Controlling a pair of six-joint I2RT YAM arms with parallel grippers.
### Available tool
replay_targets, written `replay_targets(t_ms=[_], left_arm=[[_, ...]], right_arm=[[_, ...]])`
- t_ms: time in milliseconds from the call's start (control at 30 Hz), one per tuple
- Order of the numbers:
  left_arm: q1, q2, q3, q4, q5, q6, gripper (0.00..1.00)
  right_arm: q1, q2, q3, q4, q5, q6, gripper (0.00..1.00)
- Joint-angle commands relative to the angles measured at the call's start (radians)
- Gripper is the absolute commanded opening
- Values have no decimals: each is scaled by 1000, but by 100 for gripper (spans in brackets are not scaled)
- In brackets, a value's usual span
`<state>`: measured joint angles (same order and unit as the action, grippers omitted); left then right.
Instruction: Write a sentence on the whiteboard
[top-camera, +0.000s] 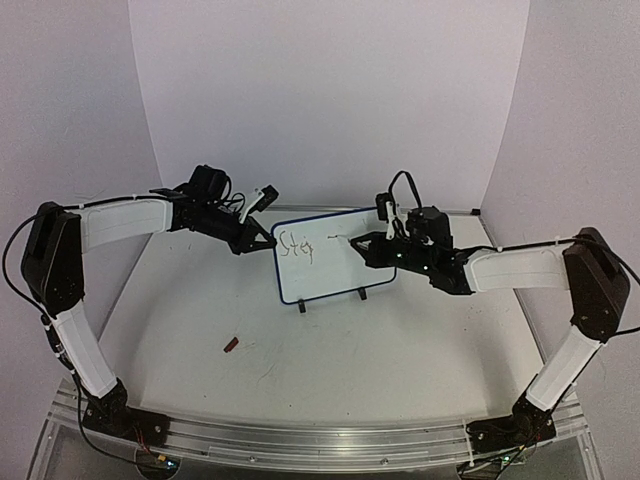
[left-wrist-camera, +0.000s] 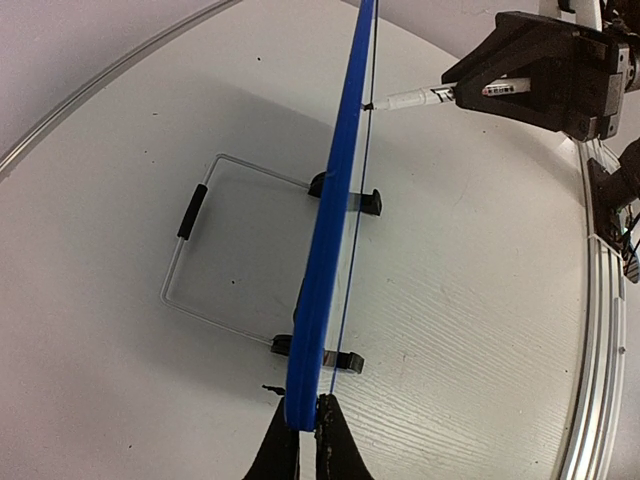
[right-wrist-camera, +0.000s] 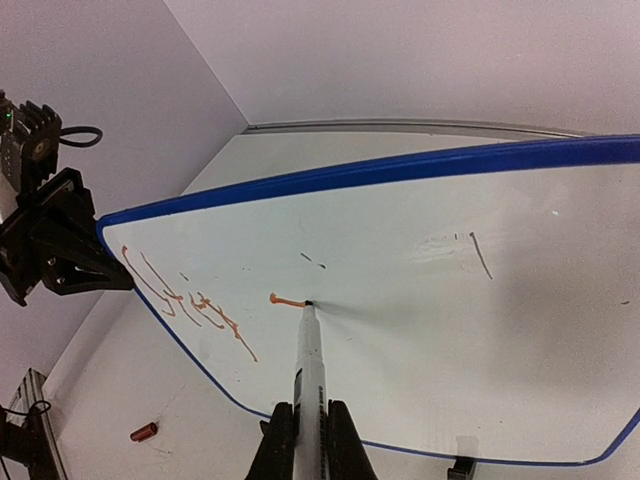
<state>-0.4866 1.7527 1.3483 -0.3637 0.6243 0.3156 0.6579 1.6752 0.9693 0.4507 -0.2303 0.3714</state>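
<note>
The whiteboard (top-camera: 335, 262) stands upright on two black feet at mid-table, white with a thin blue frame. My left gripper (top-camera: 266, 240) is shut on its left edge; in the left wrist view the fingertips (left-wrist-camera: 278, 440) pinch the blue frame (left-wrist-camera: 325, 250), seen edge-on. My right gripper (right-wrist-camera: 311, 428) is shut on a white marker (right-wrist-camera: 312, 365), whose tip touches the board face (right-wrist-camera: 470, 300). The sentence (right-wrist-camera: 190, 300) is orange cursive near the board's left end, reading roughly "Stay", with a short fresh stroke (right-wrist-camera: 285, 299) at the marker tip.
A small red marker cap (top-camera: 231, 346) lies on the table in front of the board, left of centre. A wire stand (left-wrist-camera: 190, 250) props the board from behind. A few stray dark marks (right-wrist-camera: 480, 255) show on the board's right half.
</note>
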Motion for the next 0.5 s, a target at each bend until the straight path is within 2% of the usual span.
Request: replay_targets(t_ms=[0, 233, 467], left_arm=[[-17, 33, 2, -84, -55, 45, 0], [-17, 33, 3, -85, -55, 45, 0], [-17, 29, 3, -85, -55, 45, 0]], right_arm=[[-6, -33, -3, 47, 40, 5, 0], [-6, -74, -34, 90, -55, -4, 0], [-6, -56, -8, 100, -70, -2, 0]])
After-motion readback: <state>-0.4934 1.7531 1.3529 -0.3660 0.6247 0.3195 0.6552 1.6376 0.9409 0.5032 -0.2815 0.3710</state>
